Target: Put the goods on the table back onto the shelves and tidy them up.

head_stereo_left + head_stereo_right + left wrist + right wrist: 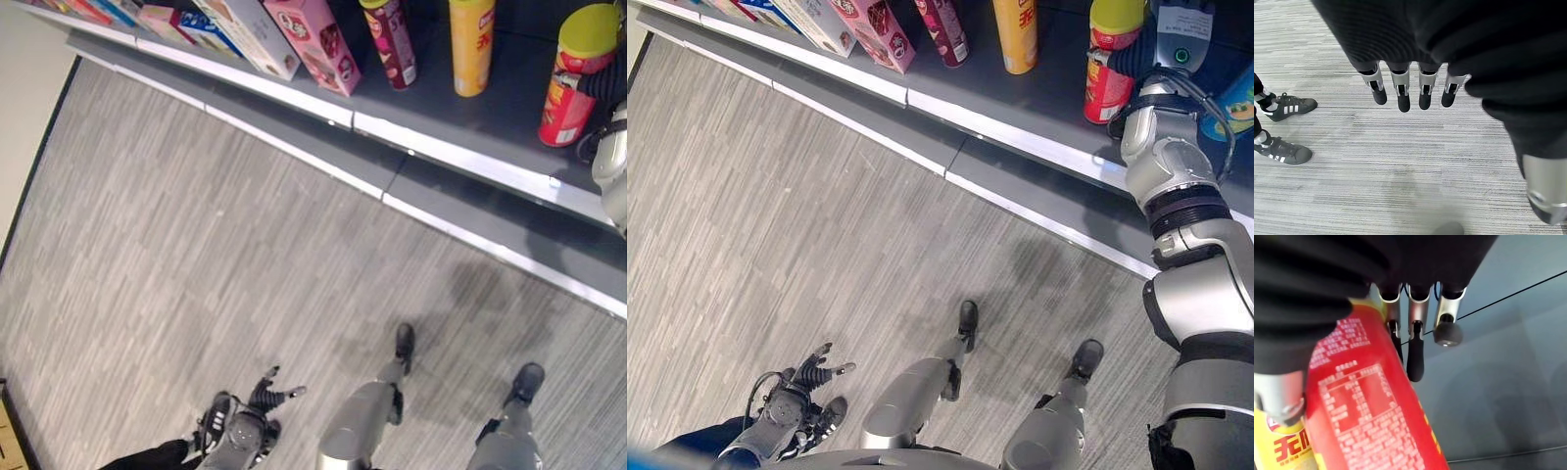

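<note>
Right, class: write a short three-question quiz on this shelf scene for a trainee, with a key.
1. True or false: the right hand is curled round the red can on the shelf.
2. Which hand hangs open over the floor? A left hand B right hand
3. Fill in: near the left hand, a person's ____ stand on the floor.

Key: 1 true; 2 A; 3 shoes
</note>
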You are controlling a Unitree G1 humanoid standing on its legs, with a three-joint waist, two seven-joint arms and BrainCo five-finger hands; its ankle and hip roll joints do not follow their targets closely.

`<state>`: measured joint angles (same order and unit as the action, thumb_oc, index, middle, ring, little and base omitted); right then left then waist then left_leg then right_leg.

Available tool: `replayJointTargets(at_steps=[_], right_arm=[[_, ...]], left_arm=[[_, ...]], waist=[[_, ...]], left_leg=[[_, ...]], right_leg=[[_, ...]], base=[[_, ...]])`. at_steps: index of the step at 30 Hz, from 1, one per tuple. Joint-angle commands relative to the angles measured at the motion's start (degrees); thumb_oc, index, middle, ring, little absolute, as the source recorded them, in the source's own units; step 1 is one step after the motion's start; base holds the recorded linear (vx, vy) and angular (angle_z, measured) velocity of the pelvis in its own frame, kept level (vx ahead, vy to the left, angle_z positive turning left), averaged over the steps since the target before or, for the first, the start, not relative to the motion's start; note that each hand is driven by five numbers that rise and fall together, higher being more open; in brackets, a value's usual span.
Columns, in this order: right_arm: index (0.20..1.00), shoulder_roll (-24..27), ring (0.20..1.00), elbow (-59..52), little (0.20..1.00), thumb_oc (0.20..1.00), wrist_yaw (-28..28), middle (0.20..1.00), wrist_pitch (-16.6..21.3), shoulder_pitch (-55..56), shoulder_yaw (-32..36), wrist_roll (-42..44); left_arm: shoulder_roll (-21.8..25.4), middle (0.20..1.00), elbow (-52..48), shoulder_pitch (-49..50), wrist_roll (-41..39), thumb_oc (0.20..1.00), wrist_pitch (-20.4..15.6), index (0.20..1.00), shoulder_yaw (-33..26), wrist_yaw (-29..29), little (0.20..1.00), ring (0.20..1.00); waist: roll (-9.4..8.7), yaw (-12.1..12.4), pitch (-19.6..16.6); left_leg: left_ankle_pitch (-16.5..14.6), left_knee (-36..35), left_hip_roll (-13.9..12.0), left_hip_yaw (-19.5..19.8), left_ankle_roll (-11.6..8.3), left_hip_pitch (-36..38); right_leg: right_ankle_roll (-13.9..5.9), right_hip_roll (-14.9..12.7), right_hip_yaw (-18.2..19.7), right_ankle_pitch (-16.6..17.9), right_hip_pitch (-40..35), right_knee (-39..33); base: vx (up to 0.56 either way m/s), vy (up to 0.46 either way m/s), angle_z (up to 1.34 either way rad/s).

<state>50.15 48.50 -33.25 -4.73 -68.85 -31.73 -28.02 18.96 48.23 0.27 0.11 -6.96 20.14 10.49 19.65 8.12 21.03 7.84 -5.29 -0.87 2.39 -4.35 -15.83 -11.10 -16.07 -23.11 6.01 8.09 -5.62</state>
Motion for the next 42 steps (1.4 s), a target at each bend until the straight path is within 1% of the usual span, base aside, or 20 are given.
replayJointTargets(at_steps=[1, 6, 17, 22, 33, 39, 40, 41, 42], right_arm=[[0.2, 3.01, 0.2, 0.07, 0.2, 0.2, -1.91, 0.2, 1.38, -9.97, -5.72, 2.04], [0.2, 2.88, 0.2, -0.33, 0.2, 0.2, -3.17, 0.2, 1.14, -10.55, -4.64, 2.81], [0.2, 4.11, 0.2, 1.98, 0.2, 0.2, -3.64, 0.2, 0.69, -14.01, -6.55, 3.56], [0.2, 4.24, 0.2, 2.52, 0.2, 0.2, -3.97, 0.2, 0.52, -14.37, -6.6, 4.05], [0.2, 2.55, 0.2, 4.4, 0.2, 0.2, -3.69, 0.2, 0.77, -13.04, -6.59, 4.38], [0.2, 1.82, 0.2, 5.15, 0.2, 0.2, -3.97, 0.2, 0.78, -12.92, -6.8, 5.01], [0.423, 1.83, 0.423, 5.14, 0.423, 0.423, -3.97, 0.423, 0.78, -12.91, -6.79, 5.01], [0.881, 1.77, 0.881, 5.05, 0.881, 0.881, -4.08, 0.881, 0.72, -12.76, -6.6, 4.97], [1.0, 1.68, 1.0, 5.06, 1.0, 1.0, -4.23, 1.0, 0.65, -12.63, -6.39, 4.99]], left_arm=[[3.06, 1.0, 1.1, -2.35, -2.23, 1.0, -0.11, 1.0, 4.05, 1.29, 1.0, 1.0], [3.14, 1.0, 0.87, -2.28, -2.68, 1.0, -0.24, 1.0, 4.04, 1.25, 1.0, 1.0], [3.93, 1.0, -0.51, -2.3, -3.06, 1.0, -0.48, 1.0, 4.39, 1.12, 1.0, 1.0], [3.84, 1.0, -0.7, -2.28, -3.08, 1.0, -0.45, 1.0, 4.6, 1.22, 1.0, 1.0], [3.73, 1.0, -0.12, -3.1, -2.6, 1.0, -0.56, 1.0, 5.0, 1.69, 1.0, 1.0], [3.32, 1.0, 1.54, -3.55, -2.76, 1.0, -0.64, 1.0, 5.24, 2.1, 1.0, 1.0], [3.31, 1.0, 1.55, -3.56, -2.76, 1.0, -0.65, 1.0, 5.25, 2.11, 1.0, 1.0], [3.23, 1.0, 1.75, -3.54, -2.67, 1.0, -0.57, 1.0, 5.27, 2.09, 1.0, 1.0], [3.19, 1.0, 1.99, -3.56, -2.62, 1.0, -0.56, 1.0, 5.29, 2.13, 1.0, 1.0]], waist=[[-0.49, 1.16, -0.57], [-0.36, 1.34, -0.69], [0.74, 2.05, -1.01], [0.87, 2.14, -1.06], [1.4, 2.45, -0.86], [1.27, 2.59, -0.79], [1.27, 2.59, -0.8], [1.21, 2.57, -0.79], [1.18, 2.57, -0.75]], left_leg=[[-0.96, 0.29, -0.97, -2.03, -3.64, -0.24], [-1.07, 0.29, -1.0, -2.15, -3.61, -0.34], [-0.9, 0.29, -0.55, -1.56, -3.59, -0.72], [-0.87, 0.29, -0.55, -1.53, -3.61, -0.87], [-0.79, 0.29, -0.41, -1.46, -3.6, -1.12], [-0.65, 0.29, -0.48, -1.38, -3.56, -1.34], [-0.65, 0.29, -0.48, -1.37, -3.56, -1.34], [-0.64, 0.29, -0.48, -1.35, -3.54, -1.38], [-0.64, 0.29, -0.45, -1.29, -3.5, -1.35]], right_leg=[[0.44, -2.7, 6.43, -7.02, 7.08, 12.97], [0.31, -2.78, 6.61, -6.92, 7.44, 12.92], [0.13, -3.31, 6.2, -6.74, 7.68, 13.12], [0.06, -3.46, 6.32, -6.69, 7.97, 13.26], [-0.05, -3.48, 6.44, -6.56, 8.48, 13.48], [-0.07, -3.5, 6.33, -6.65, 8.78, 13.76], [-0.07, -3.5, 6.33, -6.65, 8.79, 13.76], [-0.05, -3.53, 6.31, -6.64, 8.84, 13.85], [-0.04, -3.51, 6.35, -6.7, 8.9, 14.0]], base=[[0.0, 0.0, 0.0], [0.0, 0.0, 0.0], [0.0, 0.0, 0.0], [0.0, 0.0, 0.0], [0.0, 0.0, 0.0], [0.0, 0.0, 0.0], [0.0, 0.0, 0.0], [0.0, 0.0, 0.0], [0.0, 0.0, 0.0]])
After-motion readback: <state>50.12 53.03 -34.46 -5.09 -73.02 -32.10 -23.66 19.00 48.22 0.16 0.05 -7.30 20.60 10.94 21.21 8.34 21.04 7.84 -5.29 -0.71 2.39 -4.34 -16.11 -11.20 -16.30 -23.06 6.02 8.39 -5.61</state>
